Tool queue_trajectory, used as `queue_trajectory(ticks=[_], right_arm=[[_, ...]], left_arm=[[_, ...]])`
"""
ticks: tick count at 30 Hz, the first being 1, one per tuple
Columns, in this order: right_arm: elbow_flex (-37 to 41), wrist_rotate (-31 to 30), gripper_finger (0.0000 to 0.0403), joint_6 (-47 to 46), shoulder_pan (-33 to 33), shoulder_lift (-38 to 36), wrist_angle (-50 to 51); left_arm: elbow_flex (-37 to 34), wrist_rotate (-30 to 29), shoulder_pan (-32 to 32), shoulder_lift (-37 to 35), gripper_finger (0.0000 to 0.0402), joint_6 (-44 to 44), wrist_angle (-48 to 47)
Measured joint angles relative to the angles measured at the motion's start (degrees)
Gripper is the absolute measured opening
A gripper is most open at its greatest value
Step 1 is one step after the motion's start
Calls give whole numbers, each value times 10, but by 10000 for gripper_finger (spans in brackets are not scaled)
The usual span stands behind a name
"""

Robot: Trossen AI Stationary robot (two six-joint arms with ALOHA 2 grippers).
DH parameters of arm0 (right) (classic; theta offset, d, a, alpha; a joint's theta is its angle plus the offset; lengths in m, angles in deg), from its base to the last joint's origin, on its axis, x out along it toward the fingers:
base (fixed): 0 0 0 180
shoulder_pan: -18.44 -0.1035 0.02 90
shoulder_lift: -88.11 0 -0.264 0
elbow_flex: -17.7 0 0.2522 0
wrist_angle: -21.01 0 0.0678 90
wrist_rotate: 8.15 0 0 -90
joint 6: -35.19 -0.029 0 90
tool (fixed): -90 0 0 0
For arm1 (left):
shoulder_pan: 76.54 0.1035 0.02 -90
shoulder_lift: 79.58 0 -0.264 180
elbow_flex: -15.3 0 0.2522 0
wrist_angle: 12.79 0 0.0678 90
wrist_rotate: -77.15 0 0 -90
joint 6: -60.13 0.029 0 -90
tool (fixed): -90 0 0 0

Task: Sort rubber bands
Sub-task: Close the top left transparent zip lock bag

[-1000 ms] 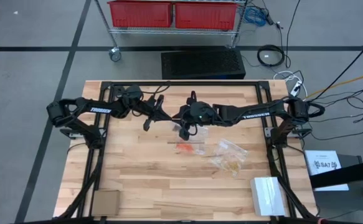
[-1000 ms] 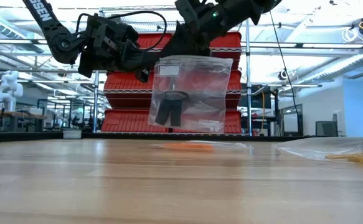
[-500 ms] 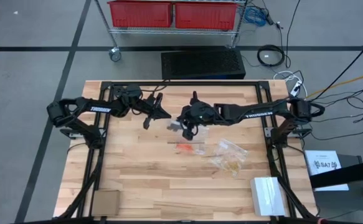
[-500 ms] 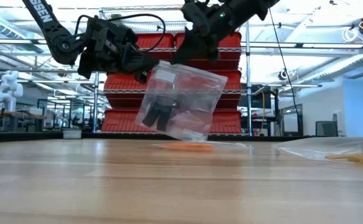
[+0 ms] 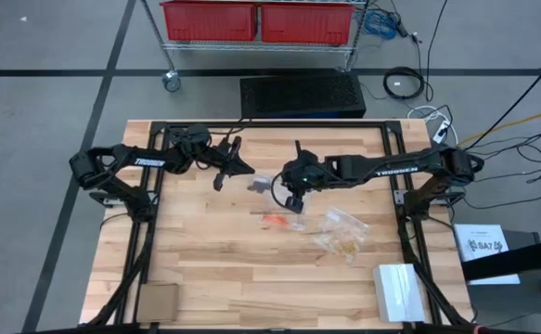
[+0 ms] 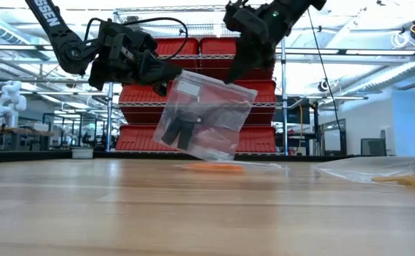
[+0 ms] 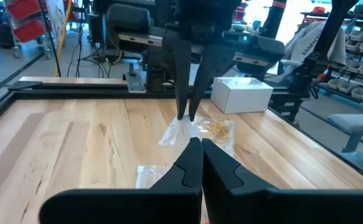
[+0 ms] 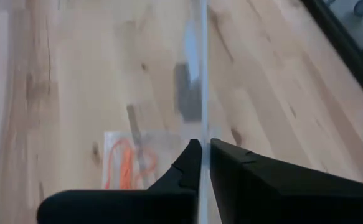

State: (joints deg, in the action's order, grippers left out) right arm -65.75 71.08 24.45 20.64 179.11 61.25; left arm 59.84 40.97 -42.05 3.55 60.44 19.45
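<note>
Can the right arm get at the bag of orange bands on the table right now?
Probably not yet: the right gripper and left gripper both pinch the raised clear bag. The orange-band bag lies uncovered just below.

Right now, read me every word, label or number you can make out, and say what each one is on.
"TROSSEN" on the left arm.
"TROSSEN" on the right arm.
"SSEN", cut off by the picture's edge, on the left arm in the low view.
Print on the white sheet: too small to read.
</note>
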Motion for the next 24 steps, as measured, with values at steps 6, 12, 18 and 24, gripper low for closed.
queue_trajectory(ticks=[6, 12, 18, 24], right_arm=[[0, -12, 6, -11, -1, -8, 45], [1, -15, 3, -14, -1, -8, 80], [1, -16, 1, -21, -1, -9, 106], [1, -36, 4, -21, -4, -12, 103]], left_arm=[[0, 0, 0, 0, 1, -2, 0], [0, 0, 1, -5, 1, -6, 0], [0, 0, 3, -21, 1, -6, -3], [0, 0, 4, -25, 1, -4, -27]])
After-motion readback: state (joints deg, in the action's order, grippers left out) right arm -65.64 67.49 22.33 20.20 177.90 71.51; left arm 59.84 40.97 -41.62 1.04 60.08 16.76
